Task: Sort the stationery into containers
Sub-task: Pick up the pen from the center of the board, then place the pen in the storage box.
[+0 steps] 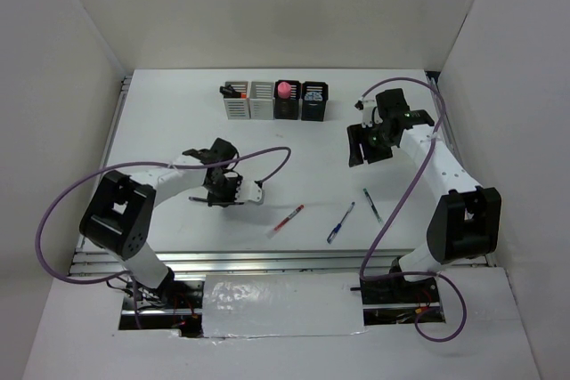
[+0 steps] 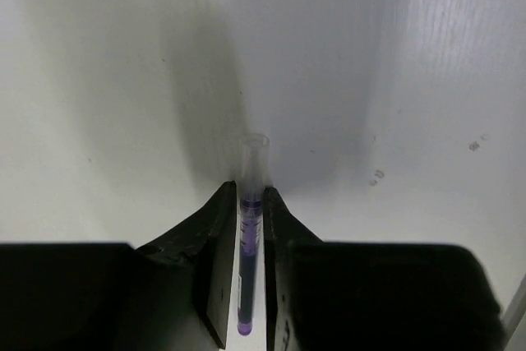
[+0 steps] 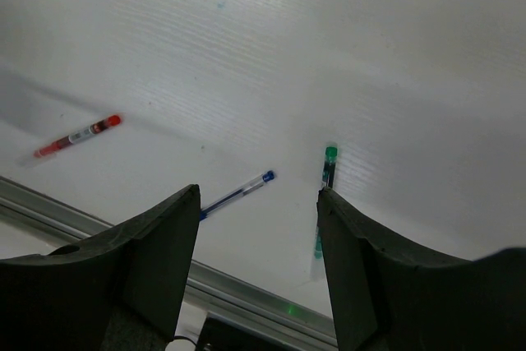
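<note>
White table (image 1: 178,131), left claw (image 2: 249,195) clamped on purple pen (image 2: 249,244), pen partly hidden from above, right claw (image 3: 258,193) spread wide

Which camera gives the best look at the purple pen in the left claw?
Left wrist: the purple pen sits dead centre, pinched in the left claw, its clear cap sticking out ahead. In the top view the claw covers part of it. The right wrist view doesn't show it.
</note>
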Controlling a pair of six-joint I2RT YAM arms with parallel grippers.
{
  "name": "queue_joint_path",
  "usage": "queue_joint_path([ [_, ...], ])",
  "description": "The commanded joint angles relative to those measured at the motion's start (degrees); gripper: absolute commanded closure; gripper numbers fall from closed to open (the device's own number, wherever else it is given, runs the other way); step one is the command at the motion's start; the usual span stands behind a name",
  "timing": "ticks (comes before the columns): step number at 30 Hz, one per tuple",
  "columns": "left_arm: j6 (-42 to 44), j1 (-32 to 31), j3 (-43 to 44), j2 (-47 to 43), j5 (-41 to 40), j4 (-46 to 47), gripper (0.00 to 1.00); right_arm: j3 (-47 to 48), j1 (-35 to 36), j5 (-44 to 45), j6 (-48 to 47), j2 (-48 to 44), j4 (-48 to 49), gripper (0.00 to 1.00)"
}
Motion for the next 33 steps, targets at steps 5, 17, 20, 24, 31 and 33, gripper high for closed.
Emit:
queue_joint_path([
  [5, -7.7, 0.7, 14.7, 1.4, 14.3, -0.8, 0.93, -0.2, -0.5, -0.9, -0.4, 0.4, -0.7, 0.34],
  [17, -61.9, 11.9, 39.8, 14.1, 28.5, 51.6, 1.00, -0.2, -1.7, -1.1, -0.5, 2.1, -0.1, 0.35],
  [20, -67.1, 13.0, 43.7, 19.3, 25.8, 61.5, 1.00, -0.6, -2.5, -1.1, -0.8, 2.1, -0.1, 0.35],
  [24, -80.0, 15.6, 47.5, 26.9, 23.1, 74.8, 1.00, -1.2, -3.3, -1.1, -1.2, 2.5, -0.1, 0.35],
  [31, -85.5, 15.8, 49.6, 32.2, 22.5, 82.5, 1.00, -0.2, -4.3, -1.5, -1.5, 4.1, -0.3, 0.35],
  [33, -85.1, 15.9, 49.0, 32.7, 21.4, 83.5, 1.00, 0.2, -4.5, -1.7, -1.5, 4.5, -0.2, 0.35],
])
